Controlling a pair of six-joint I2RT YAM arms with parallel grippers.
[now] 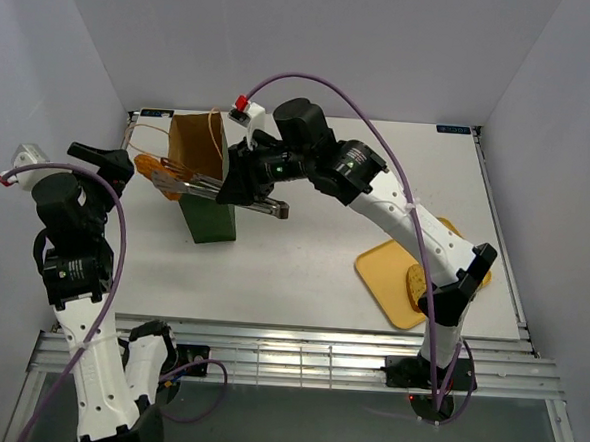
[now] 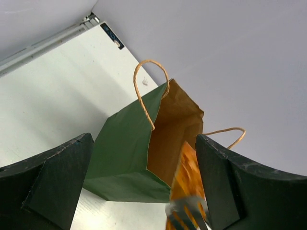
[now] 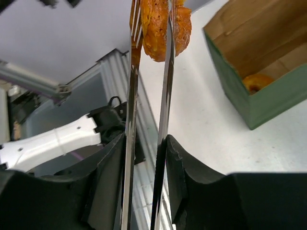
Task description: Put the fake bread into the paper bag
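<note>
The paper bag [image 1: 204, 165] stands upright at the back left, dark green with a brown inside, mouth open; it also shows in the left wrist view [image 2: 129, 143] and the right wrist view [image 3: 268, 57]. One bread piece [image 3: 256, 82] lies inside it. My right gripper [image 1: 241, 183] [image 3: 146, 141] is shut on long metal tongs [image 1: 189, 182] [image 3: 130, 96]. The tongs pinch an orange-brown bread piece [image 1: 148, 162] [image 3: 160, 19] [image 2: 188, 172] in the air, just left of the bag's mouth. My left gripper [image 1: 103, 159] [image 2: 144, 143] is open and empty, left of that bread.
A flat yellow tray [image 1: 387, 272] lies at the front right with a speckled bread slice [image 1: 416, 282] on it. The right arm reaches across the table's middle. Pale walls close in the table on three sides.
</note>
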